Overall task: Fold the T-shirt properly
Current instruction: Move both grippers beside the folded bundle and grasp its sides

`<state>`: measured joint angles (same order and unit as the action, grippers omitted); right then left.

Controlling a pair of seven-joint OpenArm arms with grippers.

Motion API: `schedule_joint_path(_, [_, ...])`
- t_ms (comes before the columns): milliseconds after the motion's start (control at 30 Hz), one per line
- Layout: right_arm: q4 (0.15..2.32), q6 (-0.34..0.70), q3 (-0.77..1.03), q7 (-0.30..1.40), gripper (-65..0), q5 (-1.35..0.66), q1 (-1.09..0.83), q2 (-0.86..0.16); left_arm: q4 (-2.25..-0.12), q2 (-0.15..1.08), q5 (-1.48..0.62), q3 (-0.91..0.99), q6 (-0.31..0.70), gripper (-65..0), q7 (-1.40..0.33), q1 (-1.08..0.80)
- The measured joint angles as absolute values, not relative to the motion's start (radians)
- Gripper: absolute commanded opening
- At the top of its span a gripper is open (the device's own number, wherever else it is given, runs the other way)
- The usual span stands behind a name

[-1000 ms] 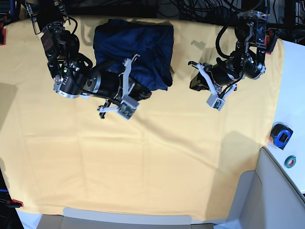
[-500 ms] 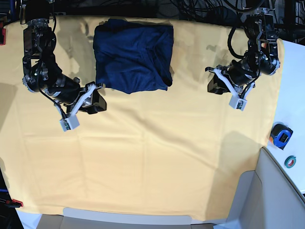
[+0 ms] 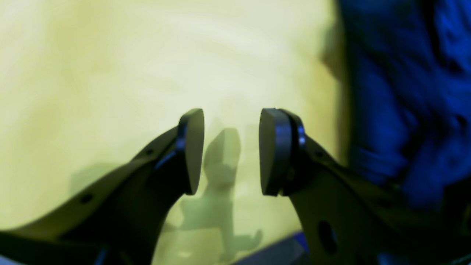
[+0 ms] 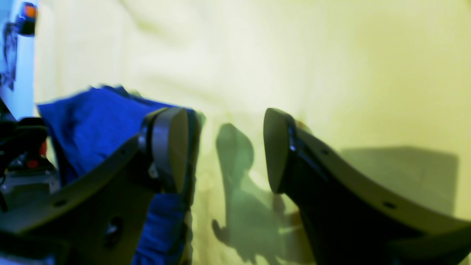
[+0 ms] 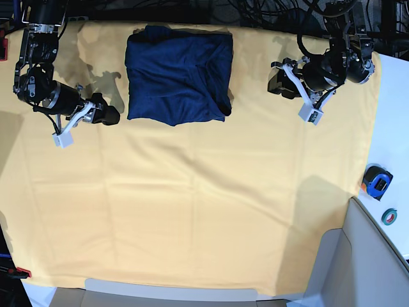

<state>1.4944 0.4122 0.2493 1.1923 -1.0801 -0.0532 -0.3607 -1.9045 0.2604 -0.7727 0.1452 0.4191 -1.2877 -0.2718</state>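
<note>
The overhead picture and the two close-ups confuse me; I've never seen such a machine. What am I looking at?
This is a robot with two arms at a table draped in a yellow cloth. The overhead picture looks down on everything. A folded navy T-shirt lies near the far edge. The robot's left end effector is on the picture's right, its right end effector on the picture's left. Each close-up comes from a camera on a wrist, looking past that arm's two fingers. Both end effectors are open and hold nothing; the shirt lies untouched between them. A tape measure and a tape roll sit at the right.
</note>
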Motion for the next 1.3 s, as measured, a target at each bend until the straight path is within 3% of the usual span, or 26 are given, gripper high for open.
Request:
schedule_joint_path(200, [1.494, 0.416, 0.242, 1.193, -32.1, -1.087, -0.050, -0.348, -1.904, 0.258, -0.884, 0.191, 0.422, -40.0, -1.388, -0.285])
schedule_joint_path(500, [1.491, 0.418, 0.128, 1.192, -32.1, -1.085, 0.005, -0.334, -1.805, 0.255, -1.032, 0.182, 0.424, -40.0, -1.392, -0.300])
schedule_joint_path(733, [1.399, 0.421, 0.107, 1.182, -32.1, -1.100, 0.031, -0.265, -1.772, 0.255, -1.041, 0.181, 0.423, -40.0, -1.389, -0.303])
schedule_joint_path(1300, [1.392, 0.423, 0.108, 1.182, -32.1, -1.099, 0.035, -0.257, -1.768, 0.228, -1.040, 0.008, 0.423, -40.0, -1.391, -0.314])
